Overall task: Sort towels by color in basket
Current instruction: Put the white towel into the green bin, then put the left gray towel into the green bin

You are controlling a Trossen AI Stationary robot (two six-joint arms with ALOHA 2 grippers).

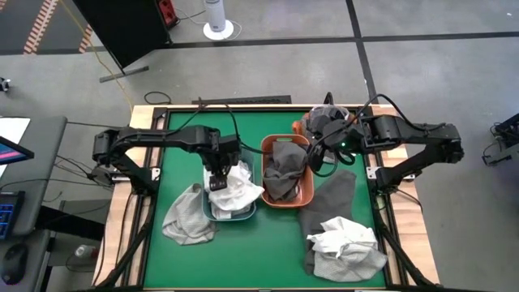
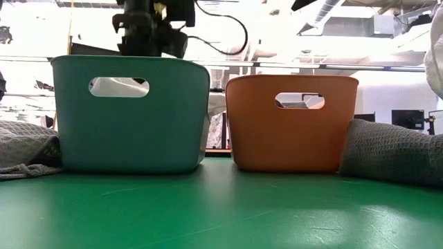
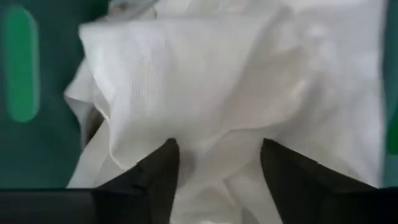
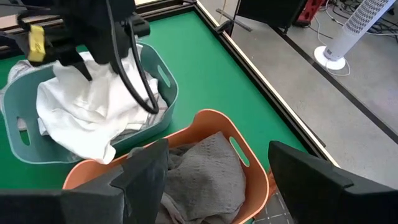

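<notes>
at about nine o'clock on the green table [image 1: 276, 243] a light grey towel [image 1: 188, 217] lies crumpled on the mat, touching the teal basket [image 1: 212, 212] and not yet sorted. the left gripper [image 1: 217, 180] hangs over that basket, right above the white towel [image 1: 241, 188] heaped inside; its fingers [image 3: 155, 177] stand apart with the cloth bunched between and below them, so to me it looks like a release, not a grip. near the centre, the orange basket [image 1: 309, 193] holds a dark grey towel [image 1: 284, 172]. the right gripper [image 1: 318, 154] hovers at about one o'clock over the orange basket's far corner, fingers wide apart and empty. behind it, a small tub [image 1: 298, 125] holds more grey cloth. at about five o'clock a big dark grey towel [image 1: 328, 203] is spread on the table with a white crumpled towel [image 1: 345, 242] on top. i'd say roughly half done: at least three towels wait outside the baskets.
</notes>
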